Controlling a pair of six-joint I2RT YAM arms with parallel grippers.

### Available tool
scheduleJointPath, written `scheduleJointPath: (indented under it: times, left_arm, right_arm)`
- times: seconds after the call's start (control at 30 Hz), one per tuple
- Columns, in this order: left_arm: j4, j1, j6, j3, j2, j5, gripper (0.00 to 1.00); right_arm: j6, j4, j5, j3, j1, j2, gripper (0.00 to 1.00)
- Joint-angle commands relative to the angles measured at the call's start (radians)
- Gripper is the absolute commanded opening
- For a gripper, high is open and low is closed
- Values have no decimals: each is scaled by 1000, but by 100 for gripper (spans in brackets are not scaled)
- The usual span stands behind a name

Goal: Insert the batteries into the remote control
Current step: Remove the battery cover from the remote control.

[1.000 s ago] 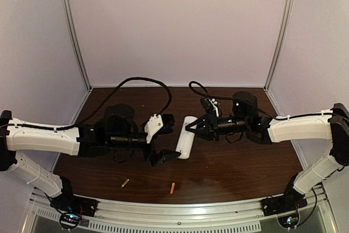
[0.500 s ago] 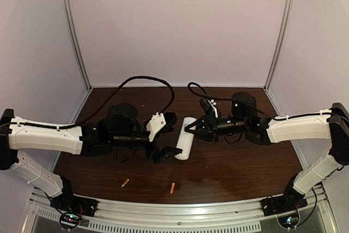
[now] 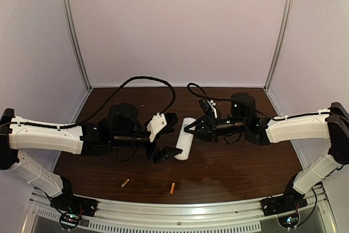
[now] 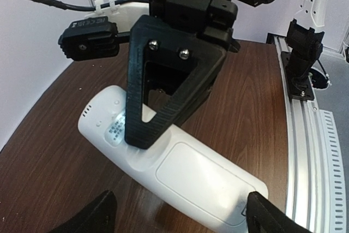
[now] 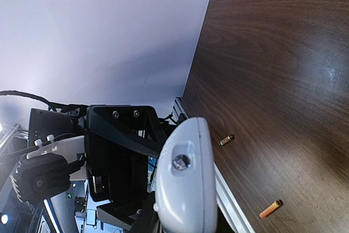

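The white remote control (image 3: 184, 138) is held above the table, back side up, with its battery cover closed (image 4: 207, 175). My right gripper (image 3: 191, 129) is shut on its far end; one of its black fingers lies across the remote in the left wrist view. My left gripper (image 3: 171, 137) is open, its fingertips (image 4: 265, 217) on either side of the remote's near end (image 4: 182, 219). The right wrist view shows the remote end-on (image 5: 185, 189). The golden battery (image 3: 125, 183) and the orange battery (image 3: 172, 187) lie on the table near the front edge, also in the right wrist view: golden (image 5: 226, 140), orange (image 5: 270, 209).
The brown table (image 3: 234, 162) is walled by pale panels at the back and sides. A metal rail (image 3: 180, 214) runs along the front edge. Black cables (image 3: 143, 80) loop over the table behind both wrists.
My left gripper has moved right, closer around the remote's near end. The right gripper and remote have hardly moved. The batteries have not moved.
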Motion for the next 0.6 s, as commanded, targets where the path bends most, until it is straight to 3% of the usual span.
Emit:
scheduleJointPath:
  times: [0.0, 0.57]
  left_arm:
    - [17, -1, -2, 14, -8, 34, 85]
    - [-31, 25, 3, 17, -12, 114, 84]
  right_arm:
    - [7, 44, -12, 1, 11, 8, 0]
    - [-1, 42, -31, 11, 11, 0, 0]
